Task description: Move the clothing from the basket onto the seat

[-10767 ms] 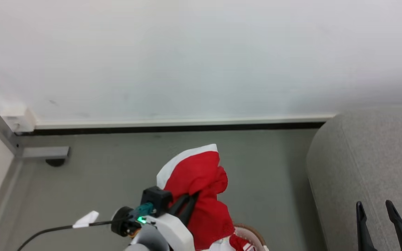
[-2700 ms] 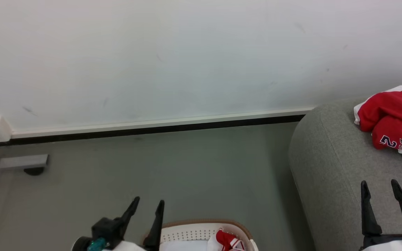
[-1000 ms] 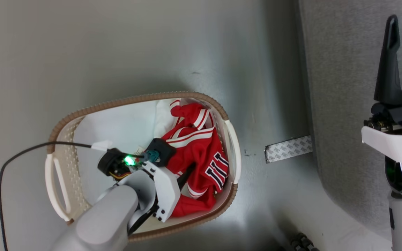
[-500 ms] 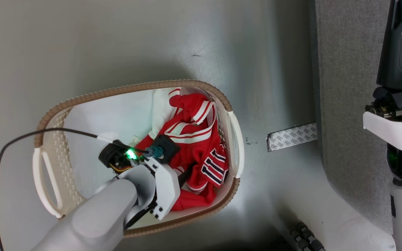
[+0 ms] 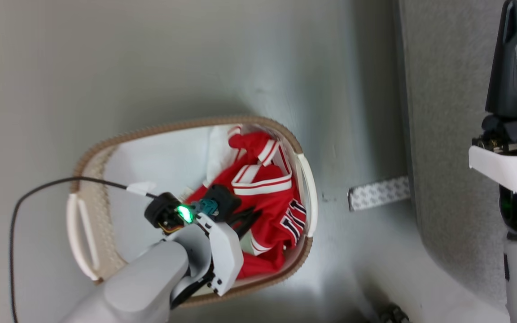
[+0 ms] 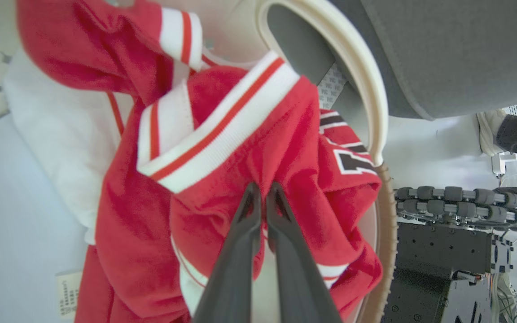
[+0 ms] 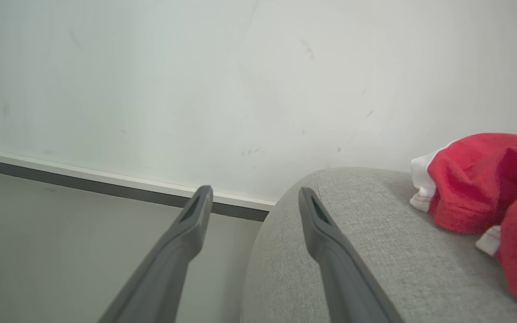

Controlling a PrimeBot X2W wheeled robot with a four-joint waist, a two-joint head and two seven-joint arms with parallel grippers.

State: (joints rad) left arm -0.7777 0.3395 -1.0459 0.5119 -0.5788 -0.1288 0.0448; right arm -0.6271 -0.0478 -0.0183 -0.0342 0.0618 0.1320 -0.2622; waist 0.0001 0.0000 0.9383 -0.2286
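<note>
Now, step: the left gripper [image 6: 262,190], fingers pinched almost together on a fold of the bright red, white-striped fabric jersey [image 6: 249,148], was starting a pick inside the oval white perforated plastic basket [image 5: 186,128] on the floor.
Right gripper [image 7: 254,197]: spread wide and empty at the edge of the large light grey upholstered seat [image 7: 352,251], where another red garment [image 7: 487,184] already lay.
Next: likely a lift clear of the rim, then a carry to the seat.
Change: seconds earlier the left gripper was spread, empty, above the basket; the head camera had since tipped down.
</note>
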